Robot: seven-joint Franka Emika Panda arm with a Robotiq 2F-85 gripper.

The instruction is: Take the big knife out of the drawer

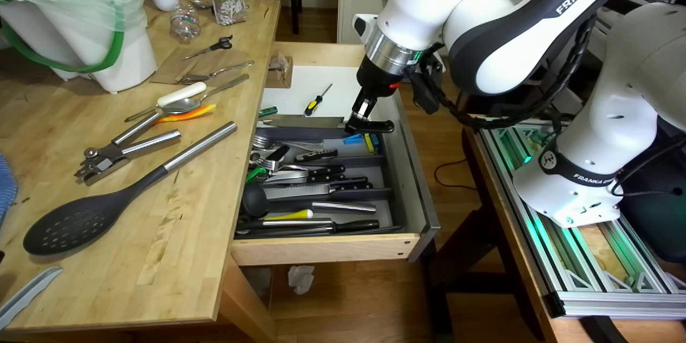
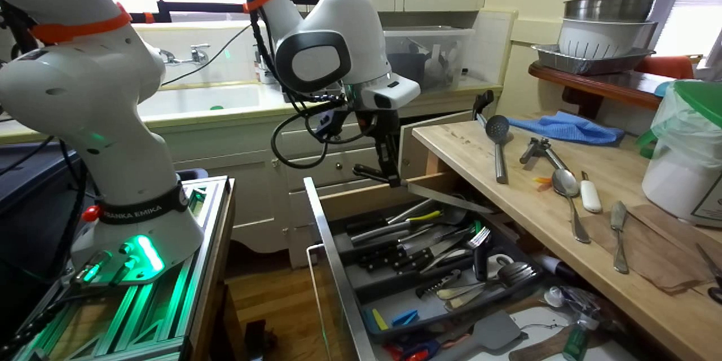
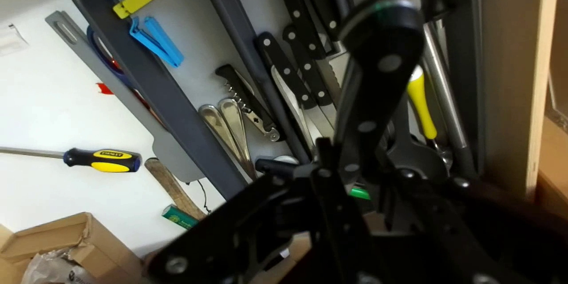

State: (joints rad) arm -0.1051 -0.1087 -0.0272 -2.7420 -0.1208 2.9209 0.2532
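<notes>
Jutting out at the left in an exterior view, above the drawer [image 2: 334, 260], the dark handle of the big knife [image 2: 448, 198] sits clamped between the fingers [image 2: 388, 153]. To their right stretches the grey blade, its long axis slanting gently down toward a pointed tip. In both exterior views that tip faces the wooden surface [image 2: 459, 140], the butt end facing away from it.

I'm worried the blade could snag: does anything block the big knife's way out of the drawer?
Possibly the wooden tabletop: in both exterior views the big knife, held by the gripper, points its tip toward the tabletop's edge; I cannot tell whether it clears. Nothing else visible blocks the way up from the drawer.
</notes>
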